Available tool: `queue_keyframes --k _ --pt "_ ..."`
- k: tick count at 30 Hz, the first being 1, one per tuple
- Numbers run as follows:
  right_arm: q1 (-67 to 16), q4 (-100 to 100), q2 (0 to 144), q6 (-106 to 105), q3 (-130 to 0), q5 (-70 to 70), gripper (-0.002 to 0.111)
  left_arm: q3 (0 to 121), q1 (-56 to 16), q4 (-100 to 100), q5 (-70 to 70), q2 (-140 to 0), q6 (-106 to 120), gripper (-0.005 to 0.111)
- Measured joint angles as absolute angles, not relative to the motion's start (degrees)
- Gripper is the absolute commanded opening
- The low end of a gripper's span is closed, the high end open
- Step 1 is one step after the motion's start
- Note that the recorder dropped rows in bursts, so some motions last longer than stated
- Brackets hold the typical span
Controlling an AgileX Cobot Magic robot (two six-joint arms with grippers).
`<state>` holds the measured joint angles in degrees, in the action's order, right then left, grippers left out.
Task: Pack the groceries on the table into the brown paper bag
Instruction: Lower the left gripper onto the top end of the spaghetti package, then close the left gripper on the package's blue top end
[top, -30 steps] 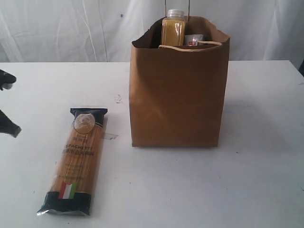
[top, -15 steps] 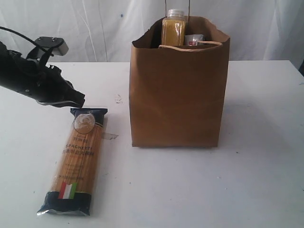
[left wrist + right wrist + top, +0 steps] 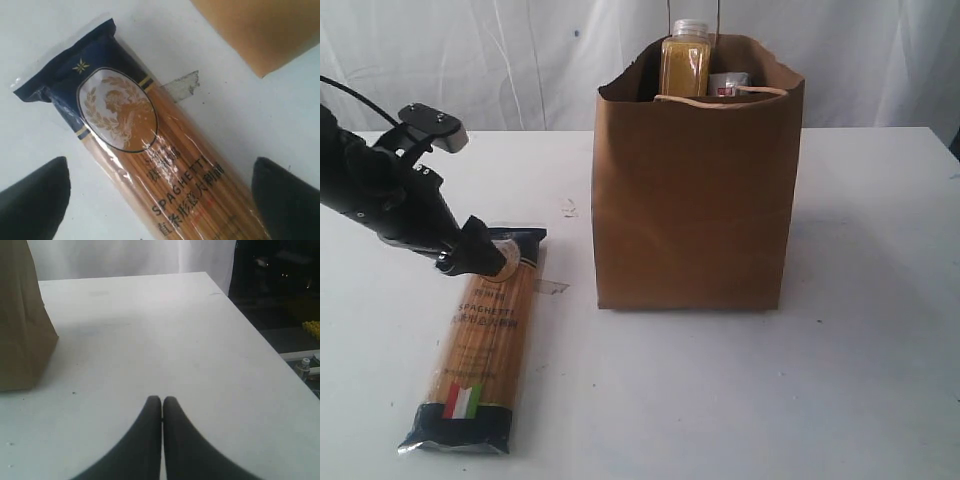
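Nearly done: bottle (image 3: 684, 62) in bag (image 3: 695, 200) at 1 o'clock; only spaghetti (image 3: 480, 340) left, flat on table (image 3: 840, 380) at 8 o'clock, under left gripper (image 3: 157, 172) spread wide, holding nothing; right gripper (image 3: 161, 399) closed, empty

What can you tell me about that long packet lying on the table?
A long spaghetti packet of clear film, golden strands showing through, with dark blue ends. One end bears a pale oval laurel emblem, the other an Italian flag. It lies flat on the white table, apart from the brown paper bag. A scrap of clear tape sits at its edge. The open left gripper hangs over the emblem end, contact unclear.
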<state>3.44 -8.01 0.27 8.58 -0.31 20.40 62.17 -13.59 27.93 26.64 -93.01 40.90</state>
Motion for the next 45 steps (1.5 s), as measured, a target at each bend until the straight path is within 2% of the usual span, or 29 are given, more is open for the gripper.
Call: queue_keyframes --k 8,16,23,27,34,45 --pt "3.44 -8.01 0.27 8.58 -0.31 20.4 0.0 62.04 -13.59 36.95 24.01 -93.01 39.52 0.105" --pt "3.44 -8.01 0.27 8.58 -0.31 20.4 0.0 62.04 -13.59 31.32 21.34 -94.01 25.94 0.105" --pt "3.44 -8.01 0.27 8.69 -0.31 20.4 0.0 65.39 -14.24 29.9 19.73 -101.03 21.46 0.105" --pt "3.44 -8.01 0.27 8.69 -0.31 20.4 0.0 68.36 -16.57 23.11 20.39 -103.9 18.4 0.105" --pt "3.44 -8.01 0.27 8.69 -0.31 20.4 0.0 70.3 -17.35 4.07 22.38 -107.98 -2.72 0.105" --pt "3.44 -8.01 0.27 8.69 -0.31 20.4 0.0 71.93 -20.24 2.04 25.38 -109.24 -5.01 0.105"
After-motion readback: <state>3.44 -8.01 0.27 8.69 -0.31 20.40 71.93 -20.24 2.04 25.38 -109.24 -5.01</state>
